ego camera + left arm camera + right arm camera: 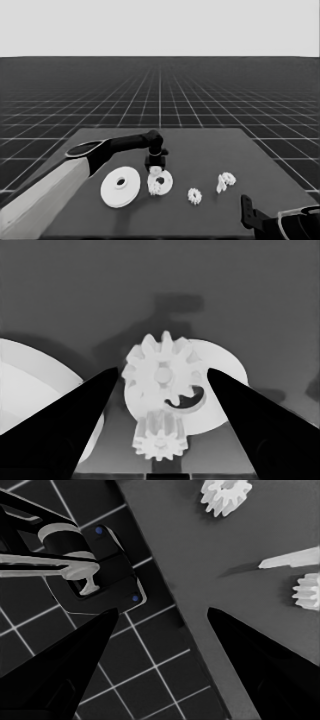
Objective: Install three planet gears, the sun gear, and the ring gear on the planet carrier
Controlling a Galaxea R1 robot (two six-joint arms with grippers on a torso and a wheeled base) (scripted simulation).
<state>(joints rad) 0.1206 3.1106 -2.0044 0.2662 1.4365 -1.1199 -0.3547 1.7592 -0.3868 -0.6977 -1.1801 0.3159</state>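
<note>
Smaller round part lies flat on the dark table, midway between left and right, with two small toothed gears sitting on it. In the left wrist view the bigger-looking gear sits over the part's face, partly covering its central hole, and a second gear sits at the part's near rim, overhanging it. Larger round part lies flat just beside the smaller one on its left, apart or barely touching, cannot tell which. Left gripper hangs directly over the far edge of the smaller round part, arm reaching in from the left edge; its fingers are spread wide, one on each side of the gears, nothing between them is gripped and the fingertips sit clear of the teeth. Further right on the table a loose gear lies alone, near the front. Beyond it another gear lies touching or just beside a thin white piece. Right gripper is parked at the lower right corner over the table's corner, fingers apart and holding nothing; its wrist view shows the two right-hand gears and the thin piece near that corner.
</note>
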